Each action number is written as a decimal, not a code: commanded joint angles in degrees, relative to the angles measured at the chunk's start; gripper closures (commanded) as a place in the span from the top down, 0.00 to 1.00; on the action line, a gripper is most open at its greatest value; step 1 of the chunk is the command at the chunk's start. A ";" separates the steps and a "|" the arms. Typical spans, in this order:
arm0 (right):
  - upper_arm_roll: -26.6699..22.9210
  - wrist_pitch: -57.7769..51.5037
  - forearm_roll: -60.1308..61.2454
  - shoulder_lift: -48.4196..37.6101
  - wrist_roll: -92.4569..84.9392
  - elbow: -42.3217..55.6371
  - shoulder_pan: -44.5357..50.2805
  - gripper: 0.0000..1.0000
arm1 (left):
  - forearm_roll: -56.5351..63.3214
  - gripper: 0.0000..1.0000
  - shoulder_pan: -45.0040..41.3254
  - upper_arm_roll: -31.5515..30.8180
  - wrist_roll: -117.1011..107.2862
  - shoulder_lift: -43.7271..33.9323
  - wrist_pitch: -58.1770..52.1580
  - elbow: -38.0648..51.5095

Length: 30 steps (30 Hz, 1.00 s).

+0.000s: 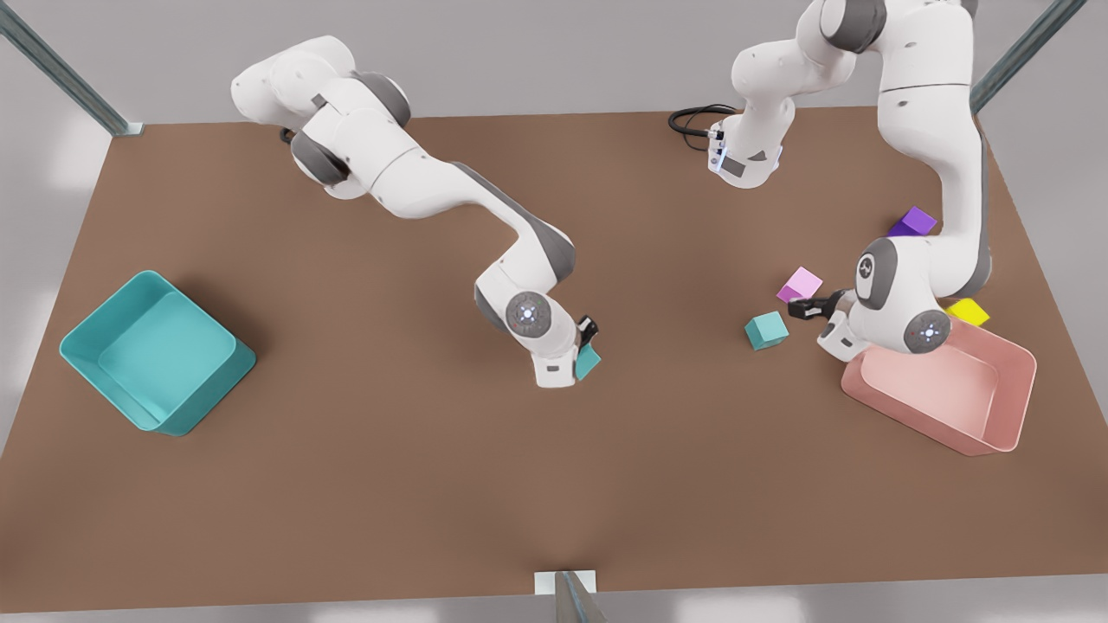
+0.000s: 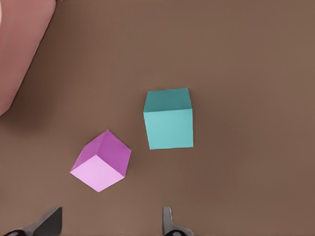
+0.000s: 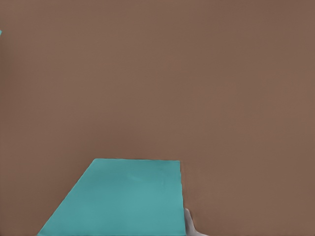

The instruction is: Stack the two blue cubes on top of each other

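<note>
1. While the right pincer (image 1: 586,346) clasps one teal cube (image 1: 589,361), tilted, mid-surface (image 1: 433,484),
2. the second teal cube (image 1: 767,330) sits flat, just ahead of the spread left pincer (image 1: 801,308).

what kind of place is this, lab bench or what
Likely a simulated robot test bench: a bare brown table with small matte coloured cubes, including a free teal cube, a teal open bin and a pink open bin.

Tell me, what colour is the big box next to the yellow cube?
Pink. The bin shows best in the front view.
</note>
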 commanded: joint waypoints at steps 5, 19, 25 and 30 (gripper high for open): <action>-3.16 3.60 -1.27 5.96 46.00 2.23 5.29 0.48 | -2.75 1.00 -0.66 0.26 -6.28 0.53 23.17 -6.88; 1.22 -2.98 0.13 -1.94 45.74 2.31 -1.37 1.00 | -5.13 1.00 -2.51 0.35 -6.02 2.99 26.07 -9.87; 2.20 -35.05 -0.04 -9.33 13.50 1.79 -25.27 1.00 | -5.22 1.00 -2.51 0.35 -6.19 5.80 27.39 -10.75; 2.02 -45.70 -14.27 -18.11 -17.37 1.26 -43.22 1.00 | -5.39 1.00 -2.42 0.35 -6.28 8.70 29.76 -10.75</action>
